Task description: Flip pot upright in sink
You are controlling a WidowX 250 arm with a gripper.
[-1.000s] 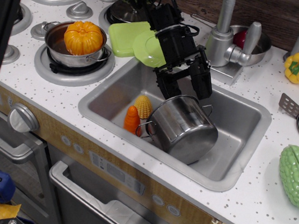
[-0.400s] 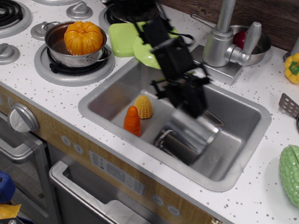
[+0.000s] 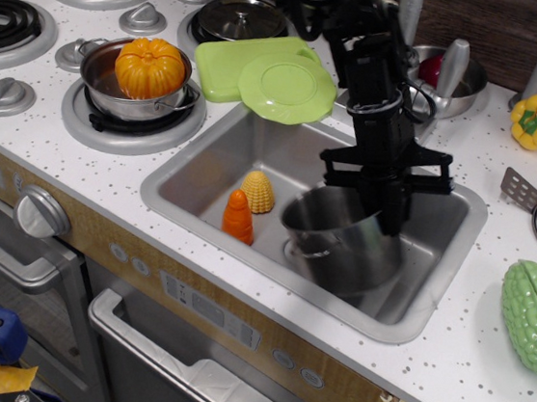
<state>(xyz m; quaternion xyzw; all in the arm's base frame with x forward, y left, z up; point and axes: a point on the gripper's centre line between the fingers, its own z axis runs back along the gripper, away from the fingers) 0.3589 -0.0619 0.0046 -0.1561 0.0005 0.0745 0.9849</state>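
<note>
Pot (image 3: 341, 245) upright in sink (image 3: 441, 216), mouth up, right of toy corn (image 3: 258, 191) and carrot (image 3: 238, 217); tool (image 3: 382, 202) at pot's right rim, clamped or apart: cannot tell

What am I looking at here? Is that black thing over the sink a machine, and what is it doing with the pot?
Yes. The black jointed thing is a robot arm, and its tip is a gripper, a two-fingered clamp. The single camera looks down from in front of a toy kitchen counter. The gripper reaches into the grey sink at the right rim of the shiny steel pot, which now stands almost upright, opening upward. Whether the fingers are clamped on the rim is hard to tell. Also in the sink are a toy carrot and a toy corn cob. On the stove sits another pot with an orange pumpkin; green plates lie beside the sink.
</note>
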